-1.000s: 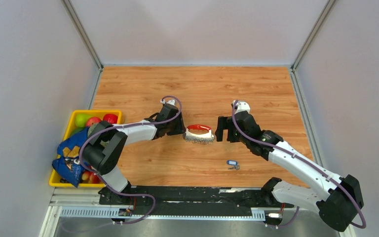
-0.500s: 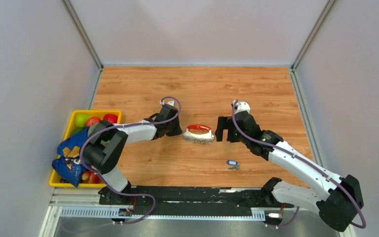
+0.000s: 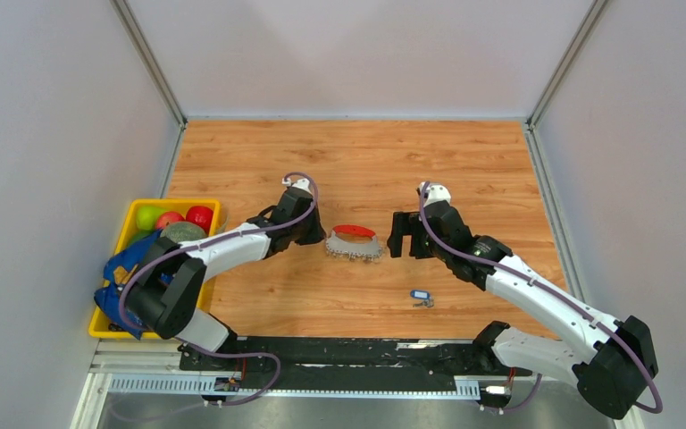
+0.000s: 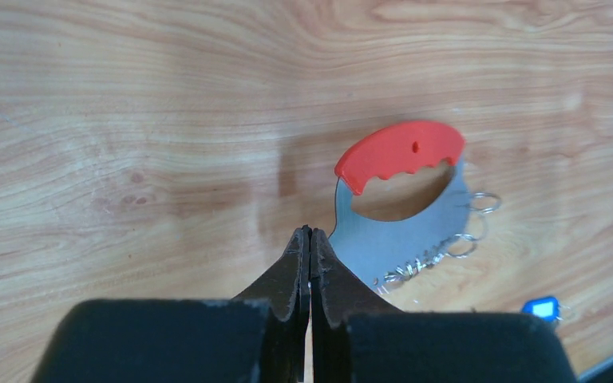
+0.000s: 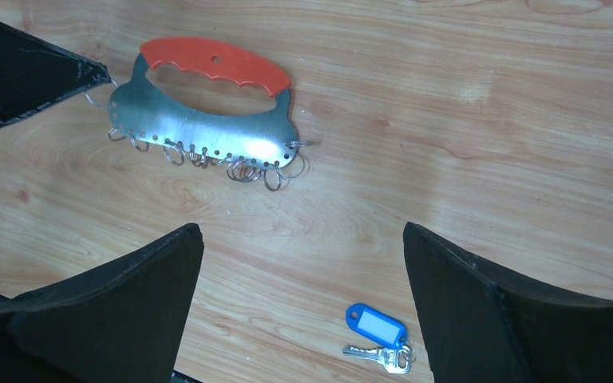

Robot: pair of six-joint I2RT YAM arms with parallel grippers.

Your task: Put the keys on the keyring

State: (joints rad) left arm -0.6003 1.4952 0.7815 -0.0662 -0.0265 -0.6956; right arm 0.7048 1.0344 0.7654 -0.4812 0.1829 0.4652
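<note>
The keyring (image 3: 355, 242) hangs just above the table (image 3: 464, 161) between my grippers, nudged slightly left. My left gripper (image 4: 310, 238) has just snapped shut at its metal edge, with the keyring pinched. My right gripper (image 5: 299, 233) hangs wide open beside it. The keys (image 5: 377, 339) lie apart and untouched, so I judge threading hasn't started.

Brightness: bright and even in all three views, with diffuse light from above.
Shadows: soft and faint on the table (image 3: 366, 161); in the left wrist view a blurred patch lies just left of the keyring (image 4: 375, 239).
Glare: a pale sheen on the wood at the right of the left wrist view; the keyring's metal shines dully.
Focus: the wood grain and the keys (image 5: 379, 347) are crisp.
Dark areas: the left gripper (image 4: 309, 239) and the right gripper (image 5: 301, 230) show as black masses, soft-edged close to the lens.
</note>
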